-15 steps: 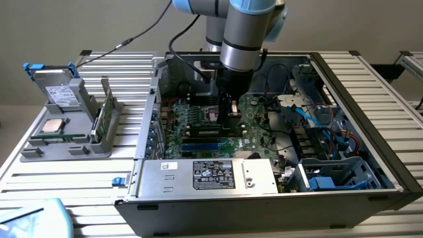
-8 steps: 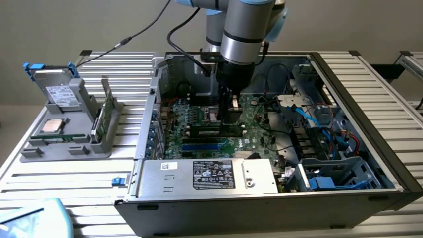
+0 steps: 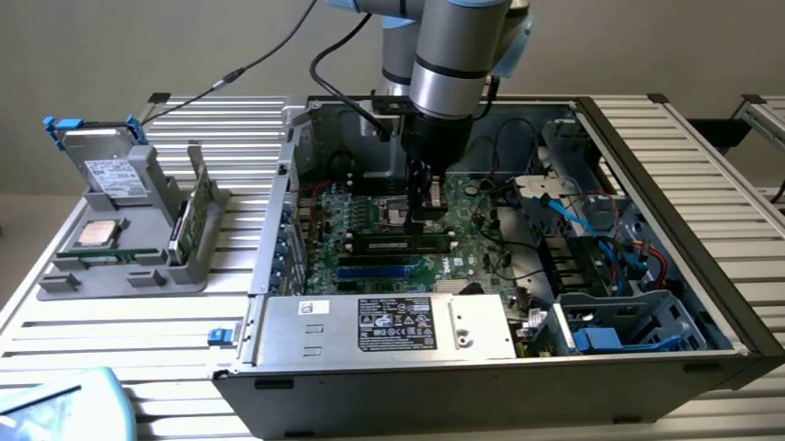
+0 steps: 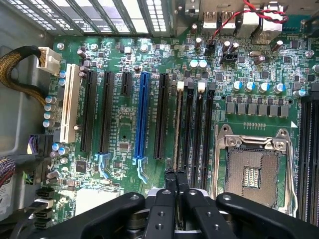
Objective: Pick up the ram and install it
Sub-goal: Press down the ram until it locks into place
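Silver and vertical in the exterior view, my arm (image 3: 451,55) hangs from top centre into the open case (image 3: 718,276), gripper (image 3: 428,213) above the ram (image 3: 395,244), which stands in the motherboard (image 3: 491,216) at mid-frame. Wrist view: fingertips (image 4: 171,181) drawn nearly together over the ram's edge (clamping it? cannot tell). Seating looks to be in hand; it calls for 1 square, even press.

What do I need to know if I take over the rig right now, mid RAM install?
Gripper: shut, low over the motherboard inside the open case, at one end of the ram.
Ram: stands edge-on in a memory slot beside the empty processor socket; contact with the gripper unclear.
Done: ram picked up and placed in the slot.
Left: confirm full seating; cannot tell from here.
Another green stick stands in the grey holder, exterior view's left.
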`<state>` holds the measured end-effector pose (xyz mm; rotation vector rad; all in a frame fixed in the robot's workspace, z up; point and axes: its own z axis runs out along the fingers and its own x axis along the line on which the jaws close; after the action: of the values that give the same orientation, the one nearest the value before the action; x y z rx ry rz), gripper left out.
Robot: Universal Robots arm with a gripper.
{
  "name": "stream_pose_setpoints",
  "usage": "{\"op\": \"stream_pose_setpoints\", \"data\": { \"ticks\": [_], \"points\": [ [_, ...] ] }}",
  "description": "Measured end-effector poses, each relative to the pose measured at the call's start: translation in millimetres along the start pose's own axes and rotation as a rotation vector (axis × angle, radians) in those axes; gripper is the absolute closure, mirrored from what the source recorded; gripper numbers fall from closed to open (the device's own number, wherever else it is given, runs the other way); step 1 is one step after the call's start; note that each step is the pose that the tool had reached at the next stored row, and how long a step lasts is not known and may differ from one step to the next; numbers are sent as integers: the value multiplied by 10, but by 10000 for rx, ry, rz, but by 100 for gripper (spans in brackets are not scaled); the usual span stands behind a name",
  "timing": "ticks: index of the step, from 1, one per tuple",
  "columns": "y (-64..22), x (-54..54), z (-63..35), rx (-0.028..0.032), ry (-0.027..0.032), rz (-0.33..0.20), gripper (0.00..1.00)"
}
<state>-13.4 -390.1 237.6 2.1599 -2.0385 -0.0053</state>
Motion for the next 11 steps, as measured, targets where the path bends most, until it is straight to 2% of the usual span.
{"op": "stream_pose_setpoints", "data": {
  "ticks": [5,11],
  "points": [
    [-46,0,-5,2,-3,0,90],
    [-167,7,-21,1,-1,0,90]
  ]
}}
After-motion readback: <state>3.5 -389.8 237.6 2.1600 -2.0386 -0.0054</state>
